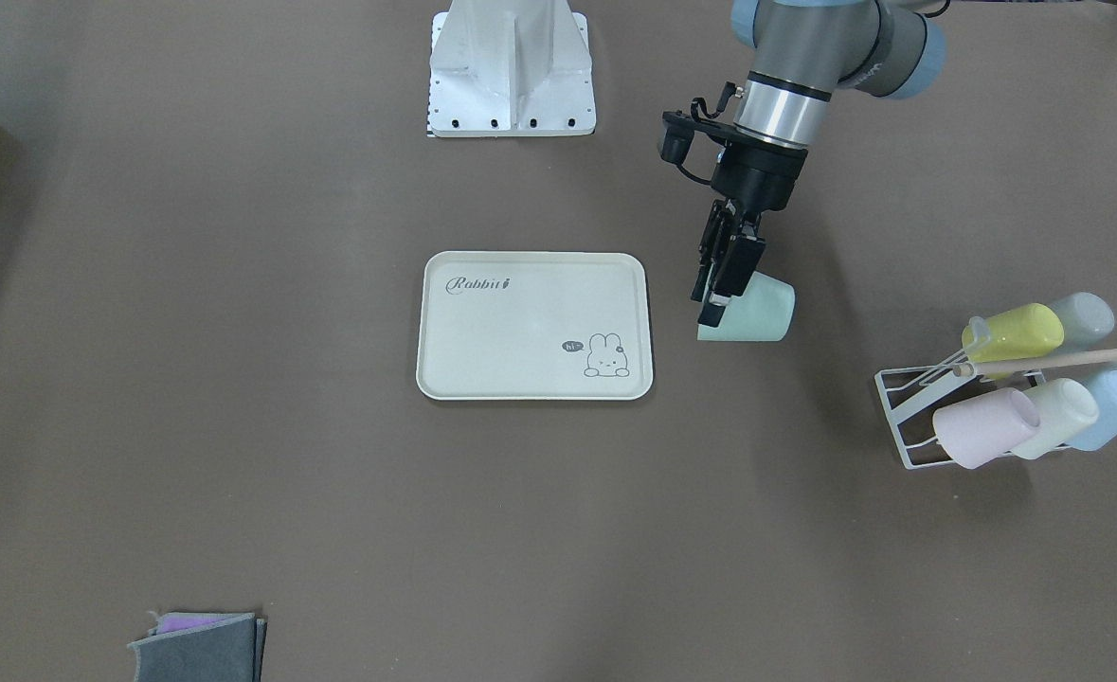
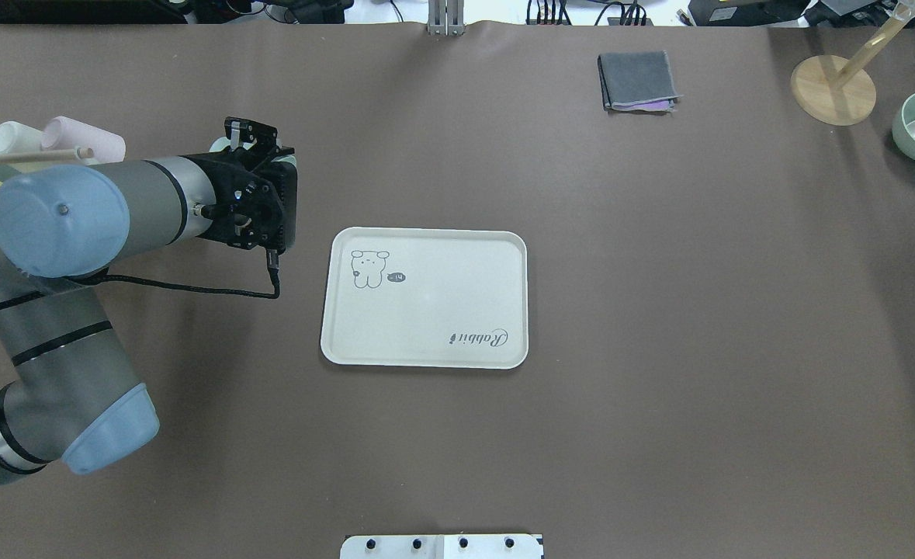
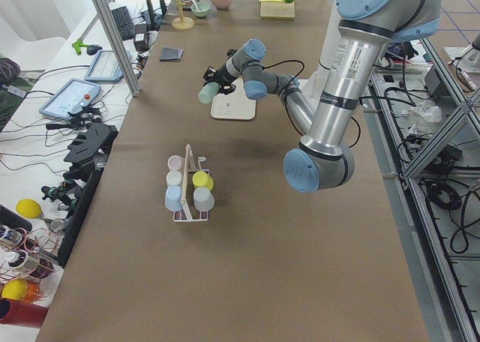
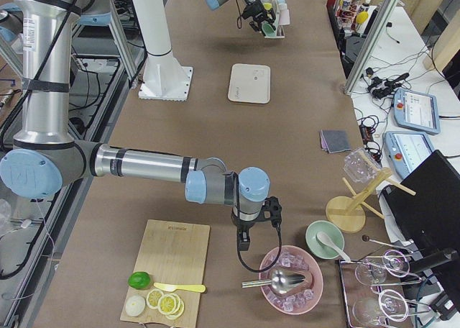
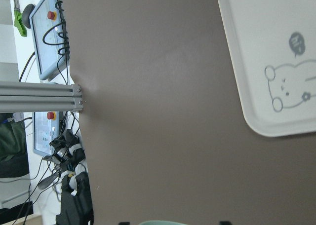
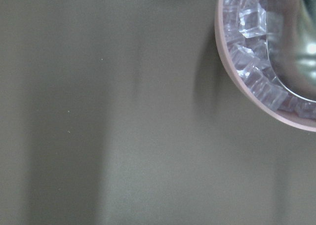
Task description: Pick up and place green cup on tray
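We saw the left gripper closed on the green cup, holding it tipped on its side and apparently clear of the table. In the front-facing view it hung just right of the tray, between it and the rack of other cups. The fingers sat near the mouth end, and the left wrist view showed the rim between the two fingertips. We judged the cup to be light, stiff plastic with a smooth matte wall, so a moderate squeeze would do. Being tapered, it might slip through the fingers, so a hold near the rim seemed safest. If dropped it would probably roll rather than break. The right gripper was far off by a pink bowl of ice; we could not tell how its jaws stood.
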You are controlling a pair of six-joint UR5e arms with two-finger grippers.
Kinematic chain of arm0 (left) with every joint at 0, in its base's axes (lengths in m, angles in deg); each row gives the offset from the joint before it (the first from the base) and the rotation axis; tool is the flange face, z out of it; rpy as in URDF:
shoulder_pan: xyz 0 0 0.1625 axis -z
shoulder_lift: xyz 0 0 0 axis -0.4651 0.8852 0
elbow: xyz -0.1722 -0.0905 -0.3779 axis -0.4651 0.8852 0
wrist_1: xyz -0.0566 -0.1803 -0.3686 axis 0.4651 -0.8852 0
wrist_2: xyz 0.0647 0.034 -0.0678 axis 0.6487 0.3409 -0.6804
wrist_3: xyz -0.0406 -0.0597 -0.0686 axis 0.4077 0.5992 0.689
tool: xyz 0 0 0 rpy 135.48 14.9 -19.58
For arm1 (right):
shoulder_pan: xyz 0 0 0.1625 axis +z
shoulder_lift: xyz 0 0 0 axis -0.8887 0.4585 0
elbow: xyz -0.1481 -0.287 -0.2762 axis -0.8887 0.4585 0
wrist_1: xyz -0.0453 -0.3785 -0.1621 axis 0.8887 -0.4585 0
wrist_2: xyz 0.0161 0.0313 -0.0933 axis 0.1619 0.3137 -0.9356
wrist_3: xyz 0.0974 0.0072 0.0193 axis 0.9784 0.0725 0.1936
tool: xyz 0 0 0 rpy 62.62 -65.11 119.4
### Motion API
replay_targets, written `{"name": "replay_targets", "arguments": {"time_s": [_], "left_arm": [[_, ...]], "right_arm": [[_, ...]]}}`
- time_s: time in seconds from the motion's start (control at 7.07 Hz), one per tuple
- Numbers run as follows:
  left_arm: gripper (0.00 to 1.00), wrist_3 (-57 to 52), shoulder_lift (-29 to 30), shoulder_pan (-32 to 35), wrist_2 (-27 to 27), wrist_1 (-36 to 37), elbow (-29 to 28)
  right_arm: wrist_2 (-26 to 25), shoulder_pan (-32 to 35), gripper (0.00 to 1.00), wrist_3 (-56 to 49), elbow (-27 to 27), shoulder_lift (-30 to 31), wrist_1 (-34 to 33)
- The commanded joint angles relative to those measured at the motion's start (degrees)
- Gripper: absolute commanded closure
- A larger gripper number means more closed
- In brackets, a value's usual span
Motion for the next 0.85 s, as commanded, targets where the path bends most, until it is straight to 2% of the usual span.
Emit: {"name": "replay_targets", "arguments": {"time_s": [0.0, 0.14, 0.71], "left_arm": [[0.44, 8.64, 1.37, -0.23, -7.50, -15.68, -6.25], [0.44, 13.82, 3.29, -0.58, -10.76, -21.41, -9.24], [0.44, 32.91, 9.97, -7.34, -11.40, -38.56, -19.87]], "right_arm": [[-0.42, 1.32, 0.00, -5.89, 0.27, -7.17, -14.61], [-0.33, 1.68, 0.00, -7.24, 0.45, -6.85, -14.41], [-0.51, 1.59, 0.00, -6.46, 0.28, -6.76, -14.85]]}}
